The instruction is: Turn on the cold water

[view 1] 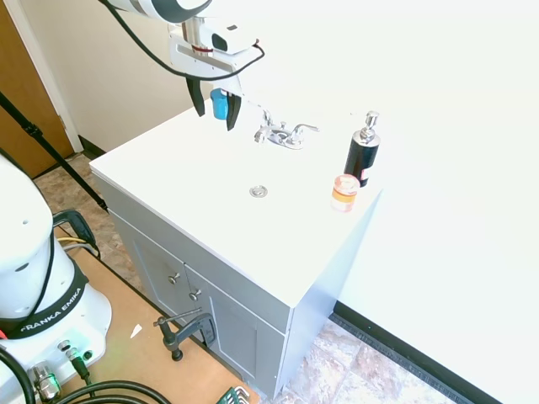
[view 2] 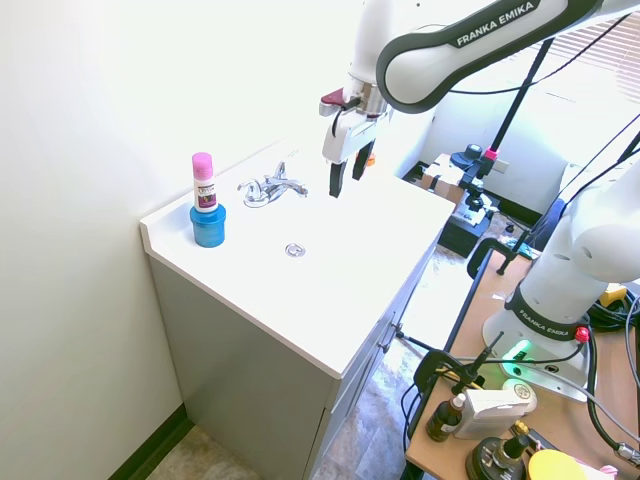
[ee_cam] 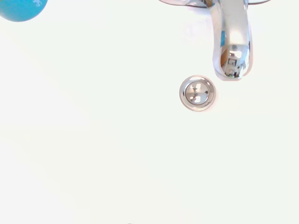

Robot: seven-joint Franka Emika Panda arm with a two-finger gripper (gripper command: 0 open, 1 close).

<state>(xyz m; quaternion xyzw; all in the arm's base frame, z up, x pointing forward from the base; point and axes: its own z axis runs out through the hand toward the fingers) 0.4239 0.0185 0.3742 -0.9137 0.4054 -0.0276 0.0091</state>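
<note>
My gripper (view 1: 214,108) hangs above the sink, fingers apart and holding nothing, because I have not yet chosen a handle. The faucet (view 1: 282,134) sits at the back of the sink (view 1: 168,168), its spout pointing toward the drain (view 1: 258,192); no water runs. The black pump bottle (view 1: 363,151) stands to one side of the faucet, clear of my approach.

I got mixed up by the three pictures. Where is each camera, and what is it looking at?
First outside camera: high, in front of the sink, looking down at the tap; arm enters from the left, its base at lower left, gripper open.
Second outside camera: opposite side, high; arm enters from the right.
Wrist camera: looks straight down at the spout and drain; no robot parts show.
All three share the tap and drain.
</note>
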